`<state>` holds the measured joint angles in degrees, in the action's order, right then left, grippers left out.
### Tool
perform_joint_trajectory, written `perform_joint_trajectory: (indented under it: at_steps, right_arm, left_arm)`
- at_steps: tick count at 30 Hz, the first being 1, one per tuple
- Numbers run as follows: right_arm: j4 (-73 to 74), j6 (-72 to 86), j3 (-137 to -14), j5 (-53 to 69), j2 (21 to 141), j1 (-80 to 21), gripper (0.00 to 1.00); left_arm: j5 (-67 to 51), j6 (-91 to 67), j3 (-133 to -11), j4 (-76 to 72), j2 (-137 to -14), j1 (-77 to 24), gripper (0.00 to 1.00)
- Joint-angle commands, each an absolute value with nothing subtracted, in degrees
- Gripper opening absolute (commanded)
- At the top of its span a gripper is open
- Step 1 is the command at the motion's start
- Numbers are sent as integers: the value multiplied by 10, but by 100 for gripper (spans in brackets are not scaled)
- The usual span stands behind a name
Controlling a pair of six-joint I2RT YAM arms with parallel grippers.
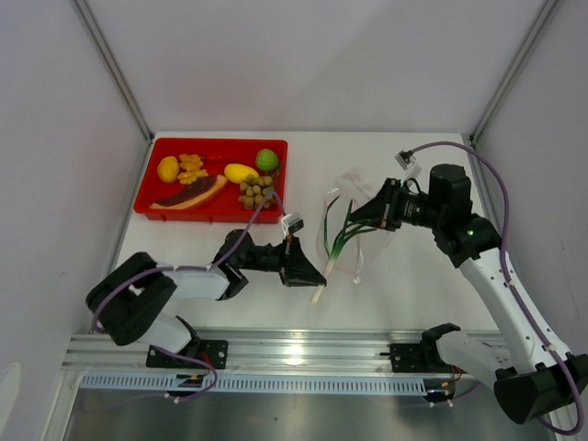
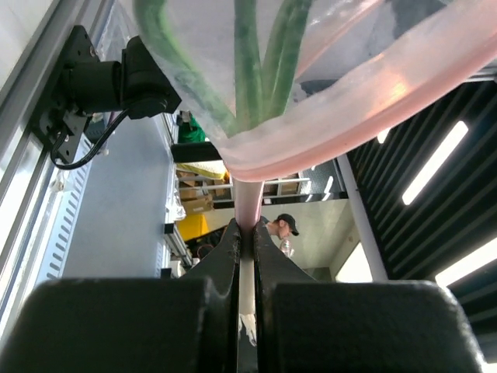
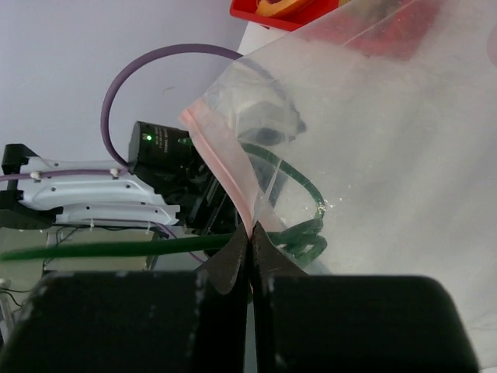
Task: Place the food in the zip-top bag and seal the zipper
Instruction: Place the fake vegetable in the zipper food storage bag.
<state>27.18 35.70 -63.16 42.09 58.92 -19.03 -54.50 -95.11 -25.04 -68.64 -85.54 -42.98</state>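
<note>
The clear zip-top bag (image 1: 347,209) hangs between my two grippers above the table's middle. Its pink zipper (image 2: 365,93) runs along the mouth. The green-leaved vegetable (image 1: 338,237) lies partly inside, its pale stem end (image 1: 319,294) sticking out below. My left gripper (image 1: 322,274) is shut on the vegetable's pale stem. From the other side my right gripper (image 1: 353,219) is shut on the pink edge (image 3: 233,179). The remaining food sits in the red tray: lemon (image 1: 168,168), orange pieces (image 1: 191,165), mango (image 1: 239,172), lime (image 1: 266,160), nut cluster (image 1: 254,191).
The red tray (image 1: 213,213) stands at the back left, holding also a long brown-and-red piece (image 1: 188,194). White walls close in the table on three sides. An aluminium rail (image 1: 303,349) with the arm bases runs along the near edge.
</note>
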Motion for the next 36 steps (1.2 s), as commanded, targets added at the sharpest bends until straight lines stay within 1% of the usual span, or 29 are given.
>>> perform_joint_trajectory:
  at_steps: [1,3,4,6,8,12,17,19,23,25,29,34,36]
  right_arm:
    - [236,338,-629,390,562,-219,0]
    - [234,324,-626,374,559,-235,0]
    - [230,320,-616,365,556,-244,0]
    - [211,312,-599,332,545,-278,0]
    - [208,311,-589,303,544,-300,0]
    - [193,329,-588,280,541,-315,0]
    - [201,326,-589,258,541,-326,0]
    - [203,320,-585,245,536,-330,0]
    - [207,315,-582,235,536,-335,0]
    - [201,318,-572,231,535,-342,0]
    - [196,330,-568,226,544,-351,0]
    - [206,344,-578,203,547,-356,0]
    - [214,351,-584,198,548,-356,0]
  left_arm:
    - [-492,-894,-271,-564,-767,-443,1]
    - [-472,-834,-293,-429,-730,-443,1]
    - [-433,-812,-318,-285,-709,-443,1]
    - [-380,-776,-360,-176,-660,-443,1]
    - [-333,-793,-366,-122,-643,-442,1]
    - [-304,-879,-364,-129,-658,-447,1]
    - [-275,-940,-374,-104,-677,-454,1]
    - [-253,-976,-364,-112,-662,-455,1]
    - [-186,-1020,-366,-82,-623,-454,0]
    - [-171,-1032,-371,-110,-622,-455,1]
    - [-181,-1048,-410,-121,-646,-455,1]
    - [-171,-1049,-430,-117,-670,-454,1]
    - [-159,-1019,-439,-113,-681,-454,1]
